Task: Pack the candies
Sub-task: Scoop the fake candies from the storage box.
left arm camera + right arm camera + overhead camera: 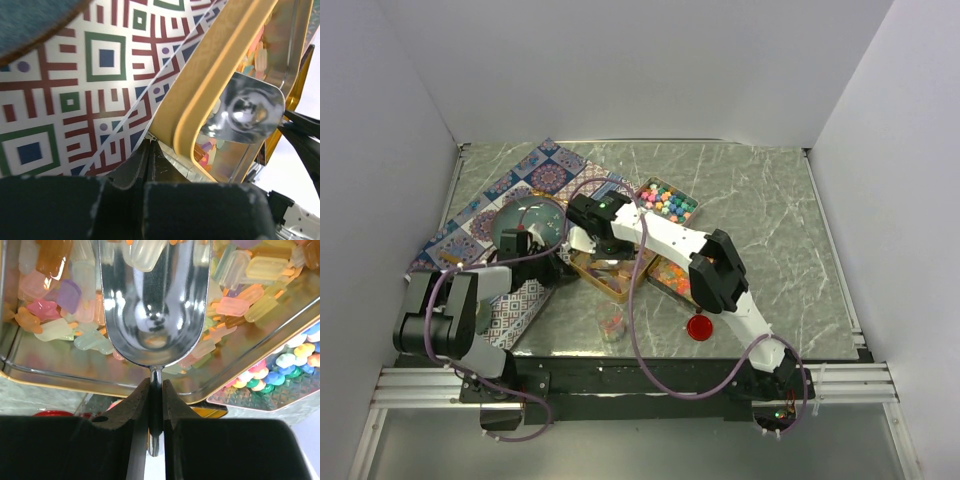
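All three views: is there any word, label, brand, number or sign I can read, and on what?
No readable text in any view.
The mat carries only geometric patterns; the tin, the scoop and the red disc show no lettering.

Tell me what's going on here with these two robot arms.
The right arm's fingers are clamped on the handle of a metal scoop. Its bowl is pushed in among the popsicle-shaped candies in a gold tin. The left arm's fingers are closed at that tin's corner, up against its outer wall. The scoop's bowl looks mostly empty.
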Motion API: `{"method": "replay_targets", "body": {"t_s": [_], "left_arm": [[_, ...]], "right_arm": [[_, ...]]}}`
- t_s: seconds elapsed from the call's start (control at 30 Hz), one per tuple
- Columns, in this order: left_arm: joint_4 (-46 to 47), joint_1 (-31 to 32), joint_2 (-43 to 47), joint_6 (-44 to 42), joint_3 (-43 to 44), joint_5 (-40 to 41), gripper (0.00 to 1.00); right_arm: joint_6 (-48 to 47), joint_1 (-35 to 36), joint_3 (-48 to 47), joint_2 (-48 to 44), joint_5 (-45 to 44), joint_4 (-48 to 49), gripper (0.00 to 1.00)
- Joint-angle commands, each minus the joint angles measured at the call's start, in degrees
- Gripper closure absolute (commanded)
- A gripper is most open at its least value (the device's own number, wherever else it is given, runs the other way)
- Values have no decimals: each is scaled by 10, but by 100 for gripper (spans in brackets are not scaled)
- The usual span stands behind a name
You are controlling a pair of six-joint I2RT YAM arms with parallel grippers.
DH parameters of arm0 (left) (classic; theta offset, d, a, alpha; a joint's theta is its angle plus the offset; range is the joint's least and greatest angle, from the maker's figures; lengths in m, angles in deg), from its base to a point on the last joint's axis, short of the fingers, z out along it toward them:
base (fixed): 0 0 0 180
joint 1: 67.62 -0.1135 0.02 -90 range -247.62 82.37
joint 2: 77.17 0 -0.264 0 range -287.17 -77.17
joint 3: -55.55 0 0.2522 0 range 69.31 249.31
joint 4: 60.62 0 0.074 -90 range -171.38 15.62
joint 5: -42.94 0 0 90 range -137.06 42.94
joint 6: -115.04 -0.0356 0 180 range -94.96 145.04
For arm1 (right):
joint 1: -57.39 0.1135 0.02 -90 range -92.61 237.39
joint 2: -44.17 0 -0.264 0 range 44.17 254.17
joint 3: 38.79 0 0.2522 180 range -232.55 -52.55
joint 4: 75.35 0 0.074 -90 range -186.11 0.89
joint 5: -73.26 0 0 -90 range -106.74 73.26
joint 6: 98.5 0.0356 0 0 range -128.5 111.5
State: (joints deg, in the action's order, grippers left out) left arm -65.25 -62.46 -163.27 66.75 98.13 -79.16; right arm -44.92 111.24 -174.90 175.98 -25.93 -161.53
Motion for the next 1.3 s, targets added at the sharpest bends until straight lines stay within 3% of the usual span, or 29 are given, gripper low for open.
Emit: {"method": "replay_targets", "body": {"t_s": [0.0,0.17,0.83,0.9,0.93,1.03,1.27], "left_arm": [[81,8,-6,9,6,-39,99],[80,9,-8,8,5,-39,99],[-8,8,5,-56,73,-76,98],[-26,8,13,-66,85,-88,90],[-55,8,16,-79,100,-90,71],[-132,8,36,-117,134,-89,47],[-270,-2,122,-190,189,-75,33]], "right_arm": [[-24,11,41,-10,41,118,100],[-59,9,154,-59,59,237,100],[-57,-62,335,-180,114,417,100],[-54,-73,337,-195,127,421,100],[-55,-76,340,-199,131,423,100],[-62,-88,345,-218,143,429,100],[-84,-114,365,-262,166,427,100]]}}
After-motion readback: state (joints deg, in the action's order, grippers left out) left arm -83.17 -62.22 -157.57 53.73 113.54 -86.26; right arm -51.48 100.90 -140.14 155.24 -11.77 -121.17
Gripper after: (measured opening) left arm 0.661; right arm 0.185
